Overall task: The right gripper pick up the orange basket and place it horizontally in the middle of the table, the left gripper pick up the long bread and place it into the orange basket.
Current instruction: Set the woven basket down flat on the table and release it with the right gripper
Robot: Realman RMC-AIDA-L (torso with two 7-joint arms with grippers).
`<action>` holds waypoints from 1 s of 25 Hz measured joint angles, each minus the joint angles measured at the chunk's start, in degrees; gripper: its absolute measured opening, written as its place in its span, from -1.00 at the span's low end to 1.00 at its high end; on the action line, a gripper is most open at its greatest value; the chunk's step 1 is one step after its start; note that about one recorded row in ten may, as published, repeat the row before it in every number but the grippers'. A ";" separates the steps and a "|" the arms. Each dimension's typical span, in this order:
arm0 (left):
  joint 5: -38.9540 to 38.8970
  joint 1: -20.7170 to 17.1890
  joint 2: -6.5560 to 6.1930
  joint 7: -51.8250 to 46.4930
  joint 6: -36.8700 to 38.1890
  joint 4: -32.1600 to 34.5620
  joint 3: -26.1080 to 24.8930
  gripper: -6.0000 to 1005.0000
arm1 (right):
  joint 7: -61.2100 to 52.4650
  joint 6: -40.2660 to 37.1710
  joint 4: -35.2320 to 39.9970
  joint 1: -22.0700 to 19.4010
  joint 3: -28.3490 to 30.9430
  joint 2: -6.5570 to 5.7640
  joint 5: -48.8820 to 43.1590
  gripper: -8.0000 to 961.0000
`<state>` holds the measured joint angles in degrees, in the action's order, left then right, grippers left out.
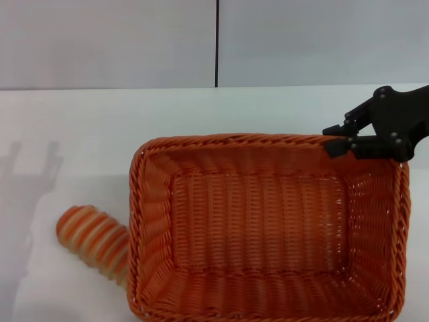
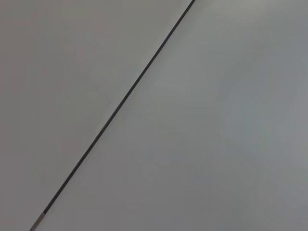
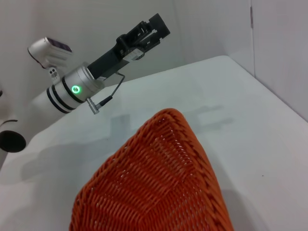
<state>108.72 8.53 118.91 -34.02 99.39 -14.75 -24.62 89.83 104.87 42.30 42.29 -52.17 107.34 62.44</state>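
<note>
So far my right hand [image 1: 337, 139] is clamped on the far right rim of the orange basket [image 1: 268, 228], lying lengthwise mid-worktop [image 1: 80, 134]; long bread [image 1: 94, 240] waits outside, touching its left wall; left hand [image 3: 144, 33] parked aloft, grip unreadable.

soft, even overhead light fills the scene, with no hard glare on the white table [image 1: 80, 127]. the orange basket [image 1: 268, 228] shows a faint pale haze and slightly soft weave below the right gripper [image 1: 338, 139]. a dim grey two-pronged shadow lies on the tabletop far across from that pincer. the left wrist view is flat grey wall crossed by a dark diagonal seam.
</note>
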 joint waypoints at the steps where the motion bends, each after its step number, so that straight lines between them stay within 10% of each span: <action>1: 0.00 0.00 0.00 0.00 0.00 0.00 0.00 0.66 | 0.25 -0.05 0.06 0.11 -0.02 0.01 -0.03 -0.58; 18: -0.01 0.00 0.00 0.00 -0.39 -0.82 1.06 0.66 | -0.93 -6.62 -2.05 4.60 -0.39 1.45 -4.11 -0.55; 25: 0.00 0.15 0.00 0.42 -0.37 -0.81 1.71 0.66 | 0.38 -10.11 -2.10 2.75 0.51 1.67 -4.08 -0.09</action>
<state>108.72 8.68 118.91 -33.59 99.02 -15.56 -22.90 90.21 94.77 40.20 45.04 -51.66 109.00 58.36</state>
